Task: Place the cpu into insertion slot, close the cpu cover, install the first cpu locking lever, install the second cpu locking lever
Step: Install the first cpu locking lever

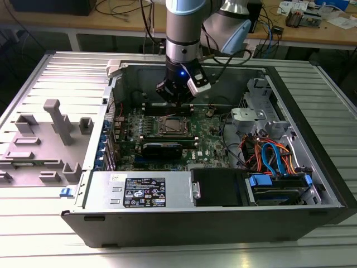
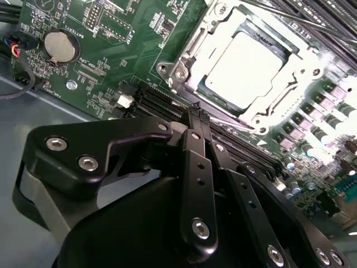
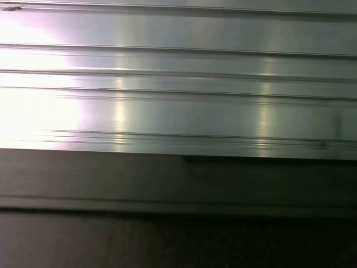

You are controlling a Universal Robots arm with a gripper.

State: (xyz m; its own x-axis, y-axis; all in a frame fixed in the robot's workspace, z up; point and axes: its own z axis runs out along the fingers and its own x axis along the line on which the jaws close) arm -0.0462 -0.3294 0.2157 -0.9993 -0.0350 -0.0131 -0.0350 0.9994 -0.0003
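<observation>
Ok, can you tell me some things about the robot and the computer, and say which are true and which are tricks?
1. The cpu sits in the insertion slot. True.
2. The gripper holds the cpu. False: its fingers are shut on nothing, beside the slot.
3. The cpu cover lies down around the chip. True.
4. The motherboard is red. False: it is green.
5. The computer case stands closed. False: its side is open.
</observation>
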